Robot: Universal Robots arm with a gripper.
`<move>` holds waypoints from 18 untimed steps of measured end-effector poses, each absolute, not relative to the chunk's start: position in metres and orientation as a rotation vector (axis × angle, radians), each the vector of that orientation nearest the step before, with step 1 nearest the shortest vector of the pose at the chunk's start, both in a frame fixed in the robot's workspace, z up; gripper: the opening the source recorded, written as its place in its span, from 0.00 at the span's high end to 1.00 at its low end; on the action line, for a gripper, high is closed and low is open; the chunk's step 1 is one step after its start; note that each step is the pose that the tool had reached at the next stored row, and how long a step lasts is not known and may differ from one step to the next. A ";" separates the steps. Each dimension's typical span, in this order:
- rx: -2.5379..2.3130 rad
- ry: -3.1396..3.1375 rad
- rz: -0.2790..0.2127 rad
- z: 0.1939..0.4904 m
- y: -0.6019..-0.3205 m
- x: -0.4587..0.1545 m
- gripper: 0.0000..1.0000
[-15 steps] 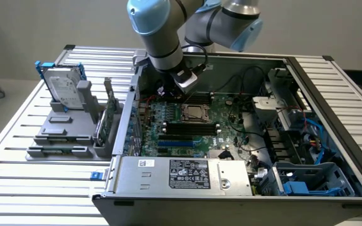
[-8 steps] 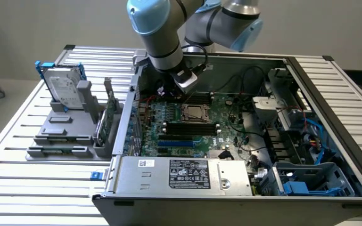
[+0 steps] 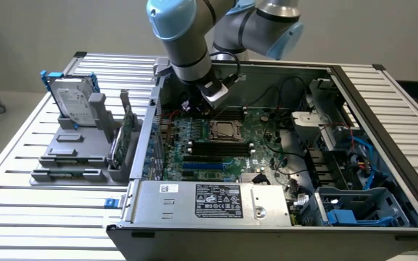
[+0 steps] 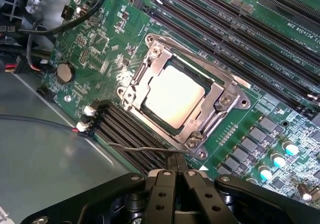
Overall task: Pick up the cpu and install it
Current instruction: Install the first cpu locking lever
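Note:
The cpu (image 4: 174, 95) lies flat in the socket on the green motherboard, its pale shiny top showing through the metal socket frame (image 4: 227, 100), which lies folded down over its edges. My gripper (image 4: 176, 158) is shut, its black fingers (image 4: 165, 184) pressed together with nothing between them. The tips sit just beside the socket's corner, at the end of a thin wire lever (image 4: 142, 147). In the exterior view the gripper (image 3: 210, 107) hangs low inside the open computer case, just behind the socket with the cpu (image 3: 226, 129).
Black memory slots (image 4: 240, 39) flank the socket, with cables (image 4: 45, 44) along one side. The open case (image 3: 383, 141) holds a power supply (image 3: 209, 202) at the front and blue drive cages (image 3: 361, 206). On the exterior view's left, a hard drive (image 3: 74, 100) stands in a grey holder (image 3: 78, 155).

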State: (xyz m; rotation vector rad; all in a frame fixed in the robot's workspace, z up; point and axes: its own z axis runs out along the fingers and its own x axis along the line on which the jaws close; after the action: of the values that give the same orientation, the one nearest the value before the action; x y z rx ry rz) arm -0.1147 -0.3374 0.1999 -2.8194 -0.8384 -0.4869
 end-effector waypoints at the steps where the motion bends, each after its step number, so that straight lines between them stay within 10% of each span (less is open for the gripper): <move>1: -2.820 -0.839 -0.487 0.200 -0.337 -0.114 0.89; 18: -2.821 -0.839 -0.487 0.198 -0.337 -0.103 0.89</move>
State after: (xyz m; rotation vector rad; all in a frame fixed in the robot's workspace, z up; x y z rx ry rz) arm -0.1025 -0.3373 0.1984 -2.8205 -0.8391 -0.4867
